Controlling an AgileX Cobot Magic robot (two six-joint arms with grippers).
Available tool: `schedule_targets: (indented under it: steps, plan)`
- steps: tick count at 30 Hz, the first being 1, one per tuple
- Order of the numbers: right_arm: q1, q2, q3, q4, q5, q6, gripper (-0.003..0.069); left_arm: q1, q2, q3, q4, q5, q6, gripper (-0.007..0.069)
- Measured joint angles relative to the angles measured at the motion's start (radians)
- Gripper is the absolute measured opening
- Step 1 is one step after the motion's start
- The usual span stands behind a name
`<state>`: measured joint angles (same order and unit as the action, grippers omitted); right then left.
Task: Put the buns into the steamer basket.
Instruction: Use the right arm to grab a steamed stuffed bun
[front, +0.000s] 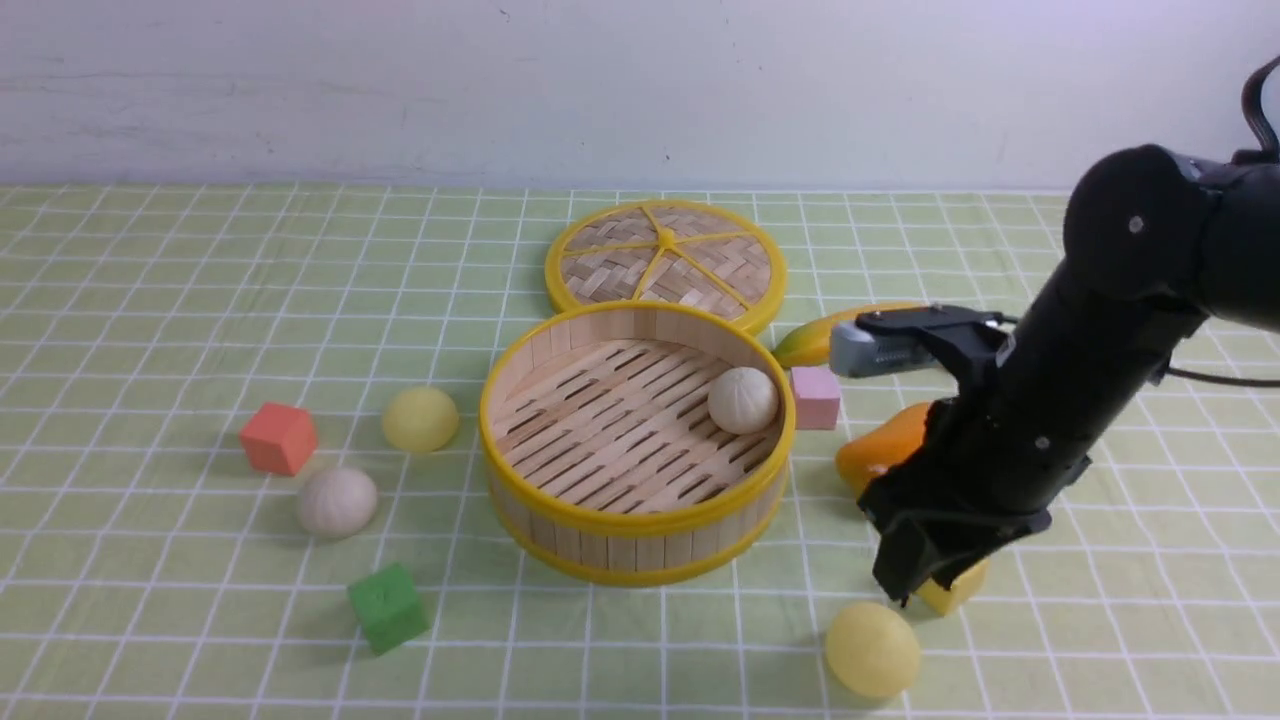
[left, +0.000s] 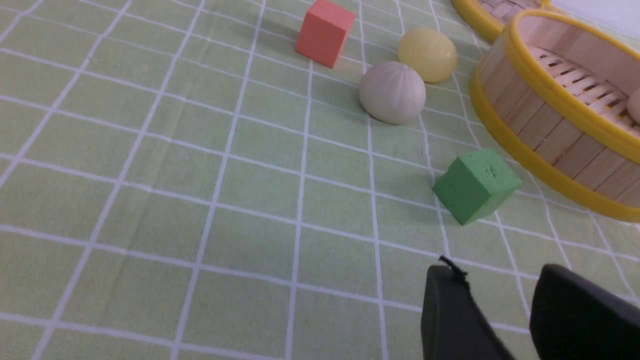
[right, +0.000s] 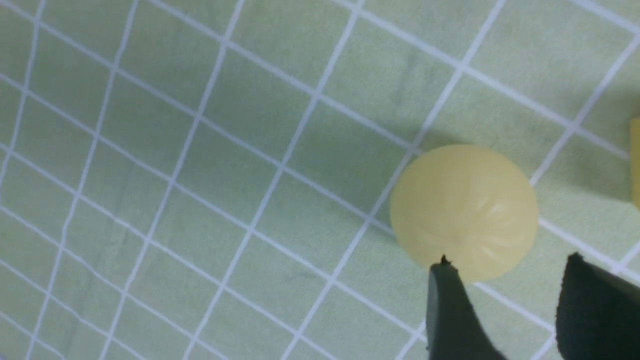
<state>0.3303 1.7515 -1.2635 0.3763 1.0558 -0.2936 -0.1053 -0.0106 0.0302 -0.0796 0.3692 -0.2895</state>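
Note:
The steamer basket (front: 637, 520) stands mid-table with one off-white bun (front: 743, 400) inside at its right. A pale yellow bun (front: 421, 419) and an off-white bun (front: 337, 501) lie left of the basket; both show in the left wrist view, the yellow bun (left: 428, 54) and the off-white bun (left: 392, 92). Another pale yellow bun (front: 872, 649) lies front right. My right gripper (front: 905, 590) is open and empty just above and behind it; in the right wrist view the gripper (right: 507, 265) is at this bun's (right: 464, 210) edge. My left gripper (left: 495, 272) is open and empty, over bare cloth.
The flat woven lid (front: 665, 261) lies behind the basket. A red cube (front: 279, 437), a green cube (front: 388, 606), a pink cube (front: 815, 397), a yellow cube (front: 955, 590) under my right arm, an orange mango (front: 885, 450) and a yellow-green fruit (front: 815, 340) lie about.

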Motion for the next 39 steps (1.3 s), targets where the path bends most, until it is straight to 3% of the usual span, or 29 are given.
schedule_targets:
  steps: [5, 13, 28, 31, 36, 39]
  plan:
    - [0.049, 0.000, 0.021, -0.024, -0.018, 0.002, 0.0250, 0.000, 0.000, 0.000, 0.000, 0.000, 0.000, 0.0238]
    - [0.122, 0.008, 0.024, -0.177, -0.066, 0.145, 0.0241, 0.000, 0.000, 0.000, 0.000, 0.000, 0.000, 0.0238]
    - [0.128, 0.098, 0.026, -0.160, -0.109, 0.153, 0.0239, 0.000, 0.000, 0.000, 0.000, 0.000, 0.000, 0.0238]
    - [0.128, 0.108, 0.026, -0.158, -0.114, 0.153, 0.0200, 0.000, 0.000, 0.000, 0.000, 0.000, 0.000, 0.0238]
    - [0.128, 0.106, 0.026, -0.158, -0.111, 0.153, 0.0041, 0.000, 0.000, 0.000, 0.000, 0.000, 0.000, 0.0238]
    - [0.128, 0.093, 0.024, -0.159, -0.102, 0.153, 0.0000, 0.000, 0.000, 0.000, 0.000, 0.000, 0.000, 0.0238]
